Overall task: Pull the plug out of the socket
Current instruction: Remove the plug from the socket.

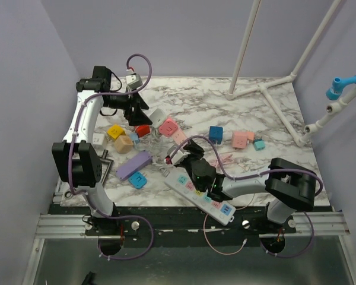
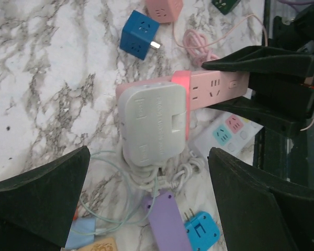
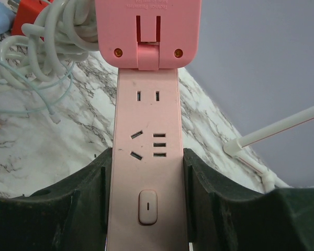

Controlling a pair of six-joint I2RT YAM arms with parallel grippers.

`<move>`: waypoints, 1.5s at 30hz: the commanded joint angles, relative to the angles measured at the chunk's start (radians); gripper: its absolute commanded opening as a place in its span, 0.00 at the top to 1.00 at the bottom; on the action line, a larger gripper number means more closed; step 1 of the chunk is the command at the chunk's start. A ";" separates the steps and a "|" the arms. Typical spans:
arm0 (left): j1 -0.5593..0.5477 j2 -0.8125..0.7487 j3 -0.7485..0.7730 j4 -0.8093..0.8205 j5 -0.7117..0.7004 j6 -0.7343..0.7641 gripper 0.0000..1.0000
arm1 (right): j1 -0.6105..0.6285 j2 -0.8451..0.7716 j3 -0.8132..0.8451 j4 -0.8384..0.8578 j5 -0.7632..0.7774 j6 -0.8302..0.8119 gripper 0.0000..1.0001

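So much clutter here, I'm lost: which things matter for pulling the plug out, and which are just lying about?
In the job: pink power strip, held by the right hand; white plug block stuck in it; left hand, open over the block.
Lying about: blue cube, purple block, yellow cube, long white strip.

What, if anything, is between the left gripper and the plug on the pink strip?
Nothing visible. The open left gripper looks straight onto the white-faced plug, framed between its fingers. A coiled white cable lies on the table below, and the right gripper clamps the pink strip on the other side.
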 commanded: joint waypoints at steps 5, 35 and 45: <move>-0.032 0.084 0.080 -0.469 0.167 0.422 0.01 | 0.040 0.029 0.036 0.277 0.060 -0.134 0.99; -0.209 -0.454 -0.494 0.512 -0.240 -0.140 0.02 | 0.078 0.155 0.087 0.506 0.151 -0.358 0.99; -0.302 -0.489 -0.561 0.665 -0.314 -0.209 0.02 | 0.102 0.223 0.103 0.642 0.167 -0.449 0.99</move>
